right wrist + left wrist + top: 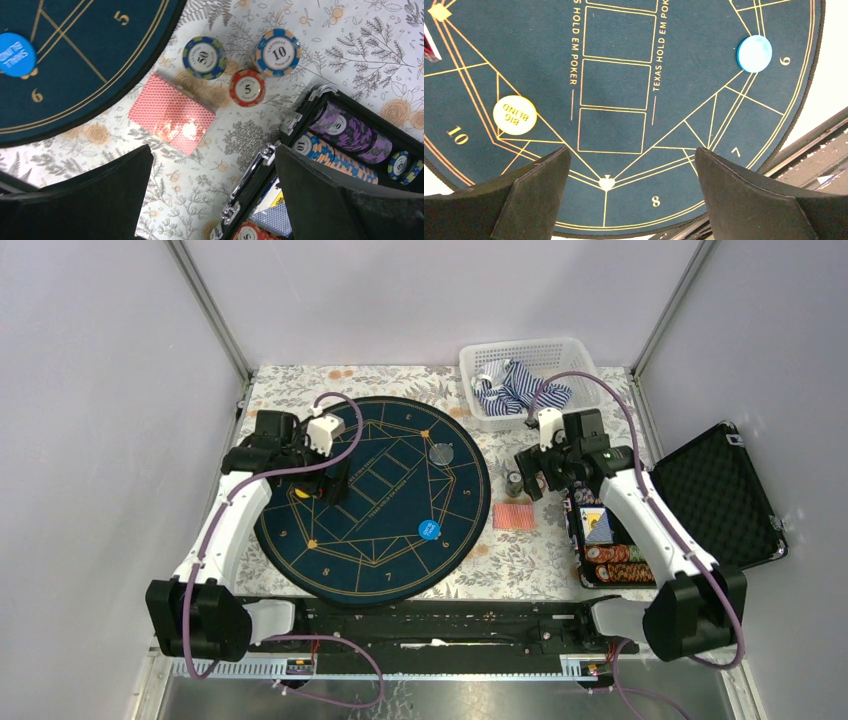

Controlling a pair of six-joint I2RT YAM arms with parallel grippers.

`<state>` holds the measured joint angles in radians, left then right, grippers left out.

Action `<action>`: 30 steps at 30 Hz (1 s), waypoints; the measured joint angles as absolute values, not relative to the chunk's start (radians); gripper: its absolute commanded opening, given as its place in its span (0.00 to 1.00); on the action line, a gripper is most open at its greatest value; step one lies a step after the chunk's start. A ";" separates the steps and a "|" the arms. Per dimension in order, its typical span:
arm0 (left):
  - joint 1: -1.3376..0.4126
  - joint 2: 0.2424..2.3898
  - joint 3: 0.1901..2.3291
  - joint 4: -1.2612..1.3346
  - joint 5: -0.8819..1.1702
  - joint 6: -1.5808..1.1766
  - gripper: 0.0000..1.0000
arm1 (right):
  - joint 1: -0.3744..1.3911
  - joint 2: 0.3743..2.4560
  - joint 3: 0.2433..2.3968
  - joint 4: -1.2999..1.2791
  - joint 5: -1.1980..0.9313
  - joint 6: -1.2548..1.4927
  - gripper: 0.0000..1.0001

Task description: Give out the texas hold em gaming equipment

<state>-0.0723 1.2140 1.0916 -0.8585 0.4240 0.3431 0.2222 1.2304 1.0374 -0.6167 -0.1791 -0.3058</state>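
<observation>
The pink-backed cards (pixel 513 516) lie on the floral cloth right of the navy mat (pixel 370 550); they also show in the right wrist view (pixel 171 113). Three short chip stacks stand beside them: a "50" stack (pixel 204 57), a "10" stack (pixel 277 52) and a red "5" stack (pixel 247 87). A blue disc (pixel 429 530) (pixel 754 53) (pixel 16 54), a yellow "big blind" disc (pixel 514 115) (pixel 302 494) and a grey disc (pixel 441 453) lie on the mat. My left gripper (pixel 631 152) is open and empty above the mat's left side (pixel 335 485). My right gripper (pixel 212 147) is open and empty above the cloth near the cards (pixel 530 480).
An open black case (pixel 715 495) lies at the right, its tray holding rows of chips (pixel 345 135) and a blue-backed deck (pixel 272 217). A white basket (pixel 475 360) of striped cloth stands at the back right. The metal rail (pixel 430 625) runs along the near edge.
</observation>
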 measured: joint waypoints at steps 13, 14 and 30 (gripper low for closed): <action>-0.133 1.250 1.087 -0.795 0.430 0.307 0.99 | 0.163 1.531 1.189 -0.530 -0.140 -0.283 0.84; -0.133 1.250 1.087 -0.792 0.430 0.306 0.99 | 0.160 1.550 1.205 -0.526 -0.139 -0.281 0.84; -0.136 1.250 1.087 -0.790 0.430 0.305 0.99 | 0.147 1.788 1.301 -0.476 -0.102 -0.265 0.79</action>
<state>-0.1356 1.2503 1.0874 -0.7898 0.4301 0.3054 0.1474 1.7878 1.3006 -0.4763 -0.1017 -0.2646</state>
